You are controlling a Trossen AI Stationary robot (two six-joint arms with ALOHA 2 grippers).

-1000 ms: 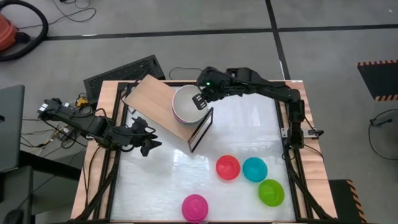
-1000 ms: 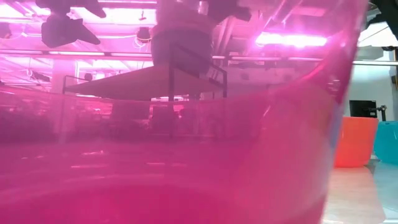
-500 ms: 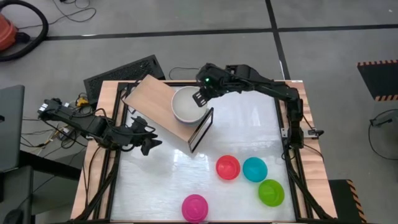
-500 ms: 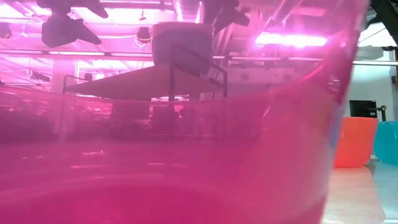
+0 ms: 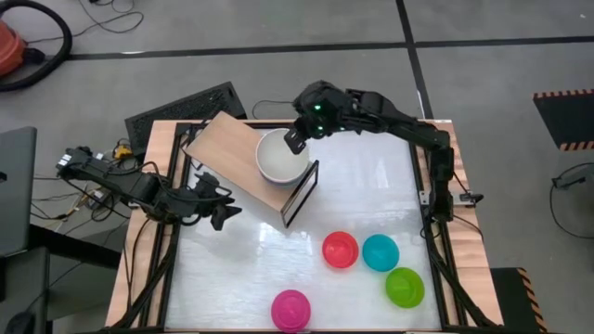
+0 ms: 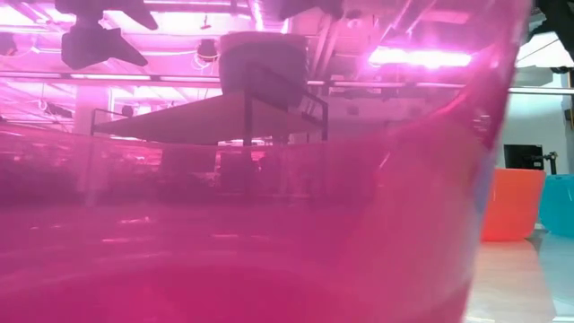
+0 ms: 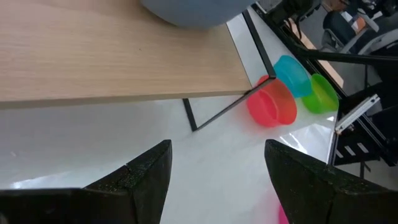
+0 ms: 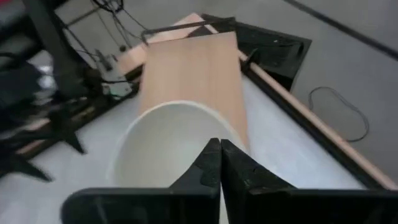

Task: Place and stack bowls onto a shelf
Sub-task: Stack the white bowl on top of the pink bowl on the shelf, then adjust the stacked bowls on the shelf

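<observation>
White bowl [image 5: 280, 158] sits on shelf [image 5: 232, 153]. Right gripper [image 5: 295, 137] above rim, fingers pressed together, empty — I lift straight up, avoid nudging stack. Left gripper [image 5: 215, 206] spread, waiting beside shelf.

Robotics lab, framed test table [image 5: 422, 139], taped concrete floor [image 5: 483, 65], loose cables [image 5: 111, 14]

The table [image 5: 306, 232] was viewed straight down from overhead. The low view was almost filled by a magenta bowl [image 6: 269, 224] pressed close. The shelf [image 7: 112, 56] was seen from both wrists, close up.
</observation>
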